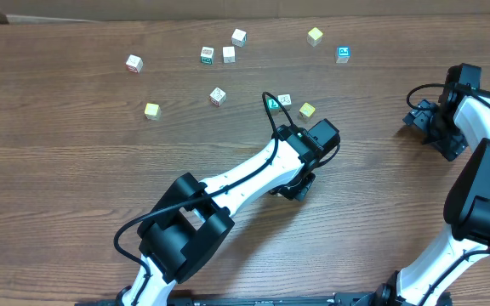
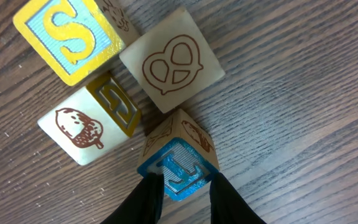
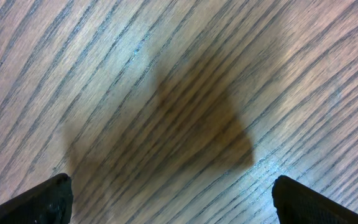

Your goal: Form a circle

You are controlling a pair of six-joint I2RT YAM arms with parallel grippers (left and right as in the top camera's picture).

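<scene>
Four small cubes stand tight together, forming the circle (image 2: 132, 93). They are a yellow S cube (image 2: 67, 37), a white pretzel cube (image 2: 173, 68), a white acorn cube (image 2: 79, 127) and a blue cube (image 2: 179, 165). My left gripper (image 2: 185, 183) stands slightly open, its dark fingertips (image 2: 151, 196) over the blue cube's near edge. Whether they touch it I cannot tell. From overhead the left wrist (image 1: 313, 140) covers part of this group; a cyan cube (image 1: 272, 103), a white one (image 1: 285, 99) and a yellow one (image 1: 307, 110) show beside it. My right gripper (image 3: 173, 199) is wide open over bare wood.
Several loose cubes lie scattered along the far side of the table, among them a white one (image 1: 134, 62), a yellow one (image 1: 151, 110), a pair (image 1: 218, 55) and a blue one (image 1: 343, 54). The right arm (image 1: 449, 119) rests at the right edge.
</scene>
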